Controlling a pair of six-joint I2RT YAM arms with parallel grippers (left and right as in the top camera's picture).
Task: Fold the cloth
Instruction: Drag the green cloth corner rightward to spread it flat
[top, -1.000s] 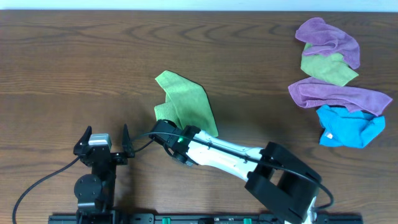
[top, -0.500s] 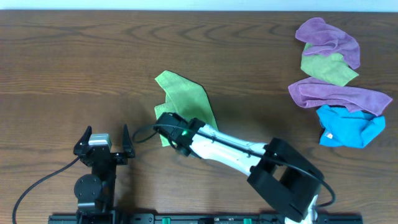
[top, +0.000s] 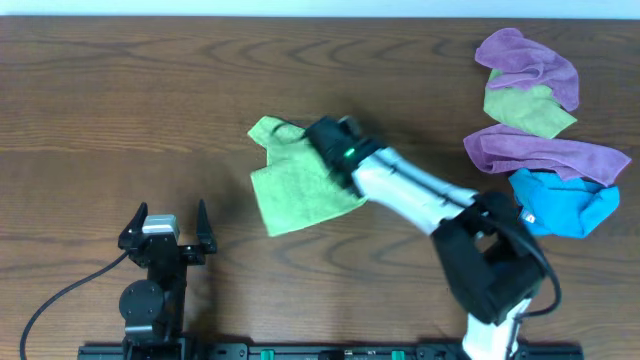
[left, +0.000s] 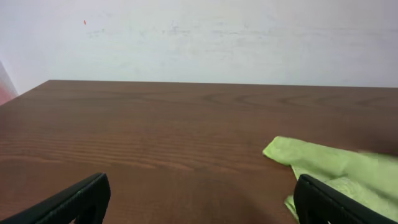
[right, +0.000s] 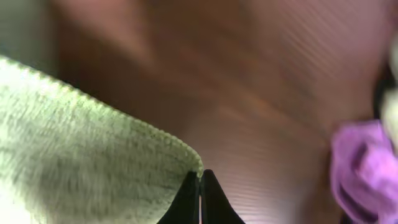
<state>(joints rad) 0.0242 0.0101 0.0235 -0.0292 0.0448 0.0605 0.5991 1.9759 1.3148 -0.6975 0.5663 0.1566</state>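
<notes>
- Two grippers and several cloths (top: 295, 188) on the table (top: 120, 90). The cloth in play is lime-green and rumpled, and it lies near the table's middle with part of it doubled over.
- Right gripper (top: 322, 138): clenched. The wrist view shows its fingertips pinched on the cloth's hemmed edge, at a corner.
- Direction from the grip: the held corner sits at the cloth's far right. The rest of the fabric spreads from it toward the near left, with one narrow tip reaching to the far left.
- Left gripper (top: 167, 226): released, jaws wide and holding nothing. It sits at the near left edge, well apart from the cloth, which lies to its far right.
- Nearer arm: the right, which is already on the cloth; the left has no contact with it.
- Judgement: the fold probably turns on which way the pinched corner is carried across the spread fabric, so that it lands on the opposite edge.
- Spare cloths (top: 535, 120): purple, olive and blue, heaped at the far right, well apart and not in play.
</notes>
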